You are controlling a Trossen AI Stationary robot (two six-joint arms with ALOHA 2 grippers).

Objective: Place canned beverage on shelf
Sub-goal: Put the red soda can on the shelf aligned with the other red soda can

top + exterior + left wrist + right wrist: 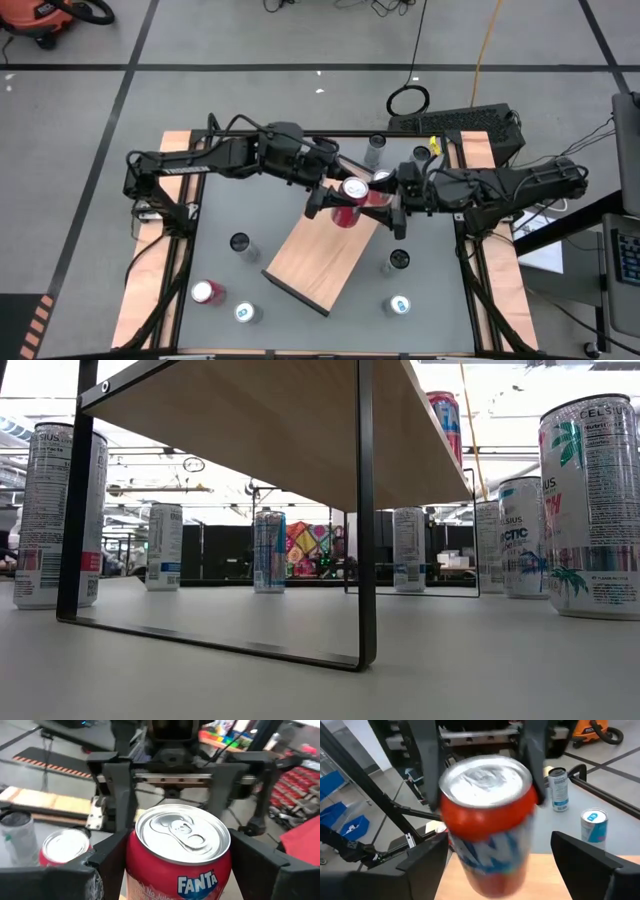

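Several cans [238, 243] ringing shelf [325, 260], tabletop [290, 315]

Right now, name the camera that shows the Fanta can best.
The left wrist view: the red Fanta can fills it sharply, logo readable, between the left gripper fingers. The right wrist view shows it blurred, the high view its small top and red side, the low view a sliver on the shelf.

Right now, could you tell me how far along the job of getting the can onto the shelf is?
Nearly done, it seems. The red can is over the far end of the shelf. The left gripper has its fingers on both sides of it. The right gripper stands open. Whether the can rests on the board is unclear. Left: release, withdraw.
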